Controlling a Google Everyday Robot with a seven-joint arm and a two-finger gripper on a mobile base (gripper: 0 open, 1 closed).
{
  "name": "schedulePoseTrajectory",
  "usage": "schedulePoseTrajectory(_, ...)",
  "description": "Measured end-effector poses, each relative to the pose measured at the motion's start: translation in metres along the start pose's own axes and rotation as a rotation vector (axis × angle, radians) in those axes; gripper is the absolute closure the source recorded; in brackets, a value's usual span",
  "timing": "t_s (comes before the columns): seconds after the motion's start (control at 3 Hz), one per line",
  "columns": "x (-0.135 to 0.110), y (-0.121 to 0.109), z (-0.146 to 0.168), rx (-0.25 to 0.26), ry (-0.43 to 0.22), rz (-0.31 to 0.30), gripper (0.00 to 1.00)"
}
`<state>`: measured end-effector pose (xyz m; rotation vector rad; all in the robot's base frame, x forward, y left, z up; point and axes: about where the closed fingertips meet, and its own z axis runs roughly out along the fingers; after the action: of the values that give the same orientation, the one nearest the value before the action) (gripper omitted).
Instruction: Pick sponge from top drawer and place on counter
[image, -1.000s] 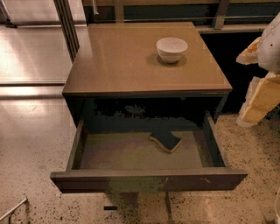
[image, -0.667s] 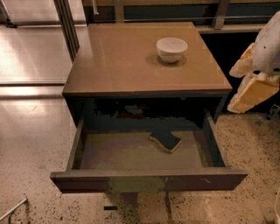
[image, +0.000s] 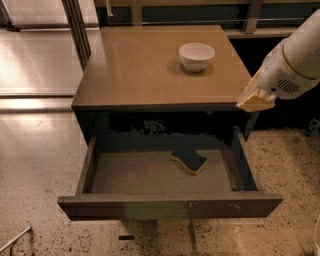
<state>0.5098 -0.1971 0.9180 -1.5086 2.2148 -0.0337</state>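
The sponge (image: 189, 160), dark blue on top with a yellow base, lies flat on the floor of the open top drawer (image: 170, 205), right of its middle. The counter (image: 145, 70) is the tan top of the dark cabinet, above the drawer. My gripper (image: 255, 100) shows as a tan tip at the end of the white arm (image: 295, 65), which comes in from the right. It hangs over the counter's front right corner, above and to the right of the sponge, apart from it.
A white bowl (image: 197, 55) stands on the back right part of the counter. Speckled floor (image: 285, 165) lies to the right and in front. A metal post (image: 77, 30) stands at the cabinet's back left, with glossy floor (image: 35, 60) beyond it.
The arm has moved left from the right edge of the view, and its tip now hangs over the counter's front right corner. Sponge, drawer and bowl have not moved.
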Motion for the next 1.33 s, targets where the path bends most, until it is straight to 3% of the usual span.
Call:
schedulePoseTrajectory(0.33,-0.004,-0.008,0.048,-0.013,-0.041,0.064,1.0)
schedulePoseTrajectory(0.67,-0.003,0.002,0.111,-0.098,-0.059,0.134,1.0)
schedulePoseTrajectory(1.0,-0.003,0.002,0.111,-0.099,-0.059,0.135,1.0)
schedulePoseTrajectory(1.33,0.014,0.011,0.129,-0.138,-0.062,0.205,1.0)
